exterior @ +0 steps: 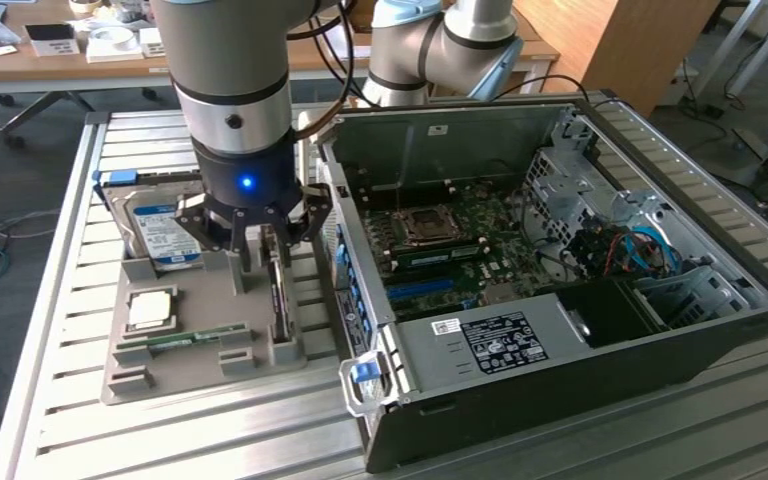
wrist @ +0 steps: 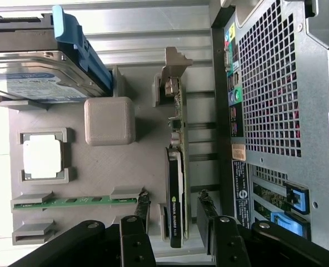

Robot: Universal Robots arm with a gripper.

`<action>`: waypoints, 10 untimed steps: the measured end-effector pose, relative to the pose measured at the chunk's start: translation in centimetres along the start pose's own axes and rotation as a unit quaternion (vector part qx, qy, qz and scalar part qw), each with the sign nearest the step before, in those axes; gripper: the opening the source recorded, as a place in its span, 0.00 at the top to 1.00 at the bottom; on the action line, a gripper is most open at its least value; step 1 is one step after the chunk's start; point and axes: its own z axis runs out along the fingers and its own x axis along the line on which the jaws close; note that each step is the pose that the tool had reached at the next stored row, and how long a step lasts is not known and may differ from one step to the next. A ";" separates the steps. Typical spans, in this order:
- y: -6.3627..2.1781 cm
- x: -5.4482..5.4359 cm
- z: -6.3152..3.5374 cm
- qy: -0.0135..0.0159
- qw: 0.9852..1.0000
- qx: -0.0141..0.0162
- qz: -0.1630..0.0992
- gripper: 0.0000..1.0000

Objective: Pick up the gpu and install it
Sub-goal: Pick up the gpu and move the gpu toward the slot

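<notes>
gpu (wrist: 175,189): green board, black plastic cover with a soft shine, bare grey metal end plate.
gripper (wrist: 174,199): black fingers (wrist: 144,201), dull, not shiny.
robot arm (exterior: 231,60): smooth silver-grey shell, a bit glossy, with black bands.
tray (wrist: 148,167): grey plastic, matt, a little rough.
hard drive (wrist: 36,72): shiny silver metal, paper label, blue plastic rail.
processor chip (wrist: 42,157): flat metal top, pale, dull shine.
RAM stick (wrist: 70,202): thin green board.
computer case (wrist: 275,83): grey metal sheet full of small holes; outer shell black and matt.
table (exterior: 64,300): silver metal slats, smooth, ribbed.
cabinet (exterior: 624,40): brown wood, smooth.
</notes>
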 end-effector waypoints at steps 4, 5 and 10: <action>0.00 0.0 0.01 0.000 1.000 0.000 0.000 0.53; 0.00 0.0 0.02 0.000 1.000 0.000 0.000 0.53; 0.00 0.0 0.08 0.000 1.000 0.000 0.000 0.53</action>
